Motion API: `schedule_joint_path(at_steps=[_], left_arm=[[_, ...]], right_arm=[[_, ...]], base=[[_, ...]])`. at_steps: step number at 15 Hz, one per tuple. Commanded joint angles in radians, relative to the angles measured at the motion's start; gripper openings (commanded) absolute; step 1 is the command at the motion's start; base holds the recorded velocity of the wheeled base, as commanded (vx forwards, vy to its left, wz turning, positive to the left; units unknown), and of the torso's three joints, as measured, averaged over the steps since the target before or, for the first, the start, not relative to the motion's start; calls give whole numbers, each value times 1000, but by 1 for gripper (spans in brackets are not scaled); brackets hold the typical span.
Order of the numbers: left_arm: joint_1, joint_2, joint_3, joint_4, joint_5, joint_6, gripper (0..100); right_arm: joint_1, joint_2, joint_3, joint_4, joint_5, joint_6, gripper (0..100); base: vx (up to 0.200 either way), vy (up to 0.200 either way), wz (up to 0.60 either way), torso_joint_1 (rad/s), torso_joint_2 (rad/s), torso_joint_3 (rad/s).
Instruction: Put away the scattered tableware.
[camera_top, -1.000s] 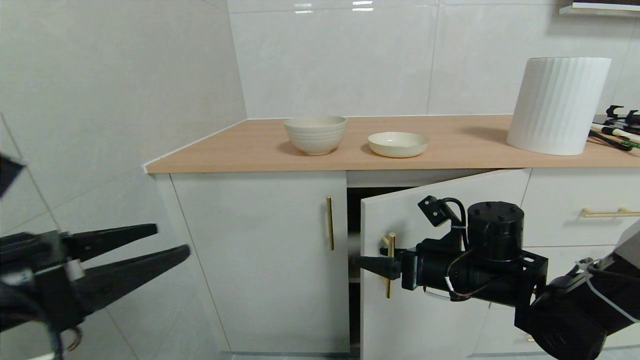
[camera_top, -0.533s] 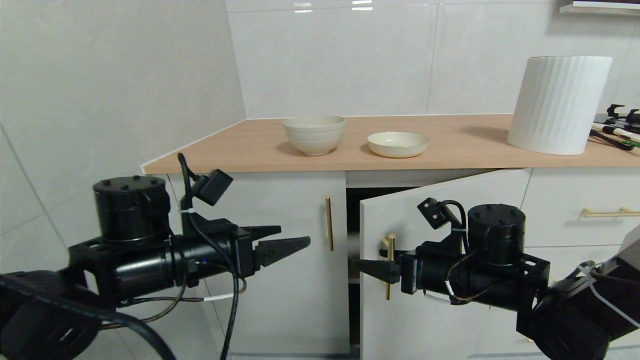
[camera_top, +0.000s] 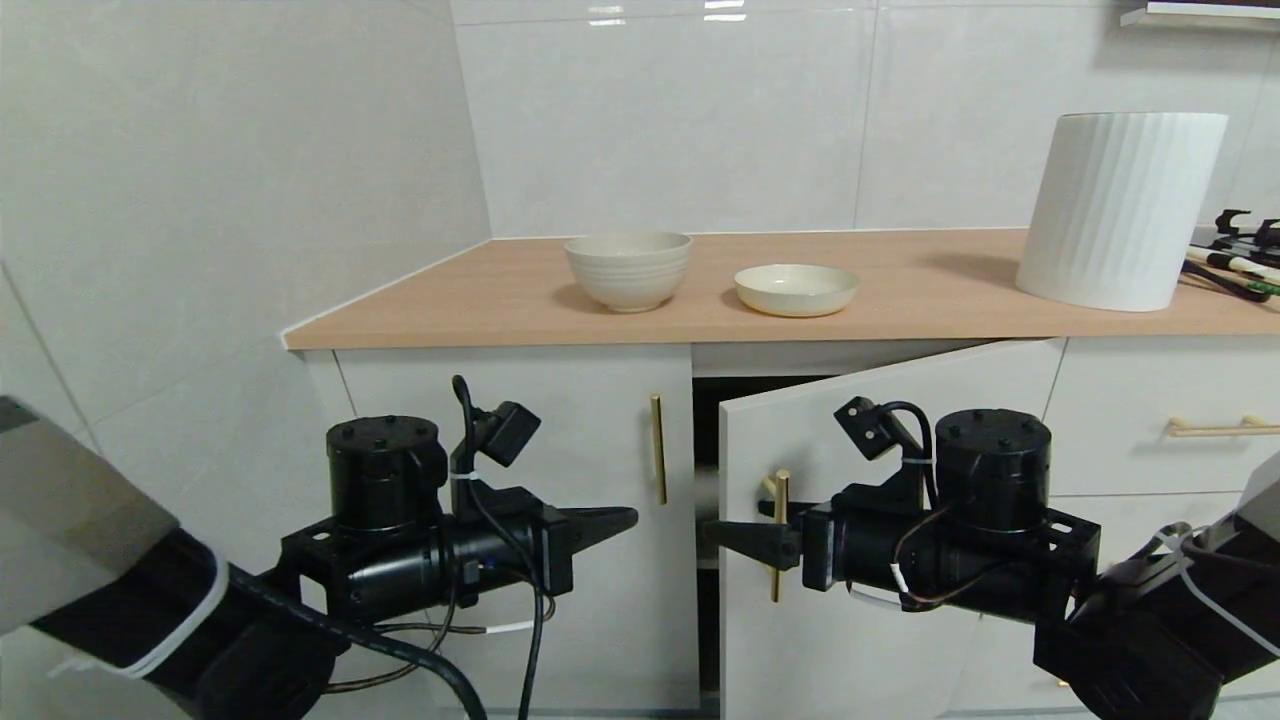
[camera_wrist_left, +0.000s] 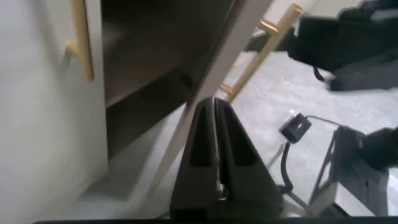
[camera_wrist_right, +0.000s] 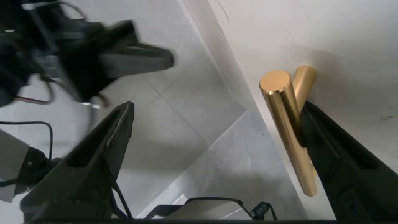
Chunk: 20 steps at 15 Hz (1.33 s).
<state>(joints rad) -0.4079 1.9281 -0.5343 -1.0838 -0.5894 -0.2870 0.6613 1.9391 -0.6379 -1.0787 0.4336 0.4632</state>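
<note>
On the pale wooden countertop (camera_top: 480, 300), above the half-open white cabinet door (camera_top: 850, 480), the ribbed cream ceramic bowl (camera_top: 628, 270) and, just to its right, the shallow cream dish (camera_top: 796, 289) stand upright, mouths up. Both are round, so they have no long axis, and both sit well above the two grippers. The door's slim brass bar handle (camera_top: 780, 490), long axis upright, stands between the wide-open jaws of the right gripper (camera_top: 745, 535), close to one finger but unclamped. This arm is the nearer one for what I judge comes next, drawing the door wider. The left gripper (camera_top: 605, 520), jaws pressed together and empty, points toward the door's free edge.
</note>
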Motion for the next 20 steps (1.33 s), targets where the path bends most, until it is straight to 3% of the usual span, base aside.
schedule_joint_path(at_steps=[1, 3, 4, 6, 10, 14, 20], left_arm=[[-20, 137, -59, -65, 2, -29, 0], [-54, 279, -139, -173, 20, -113, 0], [-58, 328, -168, -260, 26, -119, 0], [-89, 394, -225, -354, 33, -119, 0], [-103, 434, -306, -350, 34, -118, 0], [-132, 436, -319, -357, 36, -113, 0], [-157, 465, -366, -357, 37, -112, 0]], right_arm=[[0, 6, 0, 2, 0, 0, 100], [0, 4, 0, 2, 0, 0, 100], [0, 3, 0, 2, -1, 0, 100], [0, 3, 1, 2, -1, -1, 100], [0, 6, 1, 2, -1, -1, 100], [0, 1, 14, -1, -1, -3, 100], [-32, 50, 69, -196, -9, -8, 100]], base=[[0, 0, 0, 0, 0, 0], [0, 0, 0, 0, 0, 0], [0, 0, 0, 0, 0, 0], [0, 0, 0, 0, 0, 0], [0, 0, 0, 0, 0, 0], [0, 0, 0, 0, 0, 0], [0, 0, 0, 0, 0, 0]])
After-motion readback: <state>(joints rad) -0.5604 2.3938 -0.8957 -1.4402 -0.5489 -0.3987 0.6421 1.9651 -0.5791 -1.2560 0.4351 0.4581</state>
